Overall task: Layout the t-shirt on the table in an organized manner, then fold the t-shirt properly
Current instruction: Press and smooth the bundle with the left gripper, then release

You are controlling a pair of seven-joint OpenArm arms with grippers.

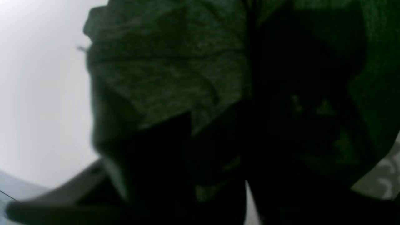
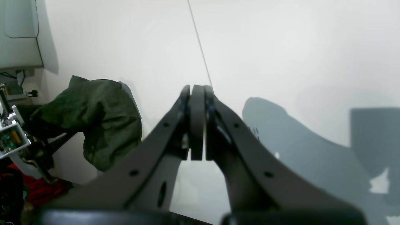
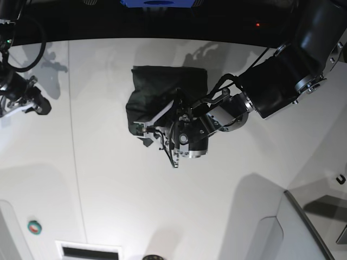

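Dark green t-shirt (image 3: 162,97) now a compact folded bundle on the white table (image 3: 108,189), draped over and around the left gripper (image 3: 157,129); far part already lies flat. Judged: late in the job, shirt already folded small, being adjusted.

Left gripper buried in cloth. Left wrist view only blurred green folds and dark shapes right at the lens, so whether fingers apart or clamped on fabric: can't tell. Base view shows cloth hanging behind and above the fingertips, a small flap just below them.

Right gripper (image 2: 197,125) well apart from the shirt, over bare table beside the thin dark seam line (image 2: 200,47). Fingers (image 2: 197,118) pressed together, nothing between them. Shirt bundle (image 2: 93,118) off to the side of those fingers, not touching.

For doing this step well, IMO:
- Get one clear folded edge between left fingers, not a crumpled wad.
- Bring right gripper over, open it, take the opposite corner of same edge.
- Straighten low over table so the folds stay flat, no twist.
- Thin soft knit: likely to cling and drag with the fingers on release; let go slow.
- Keep lens clear of cloth if poss.
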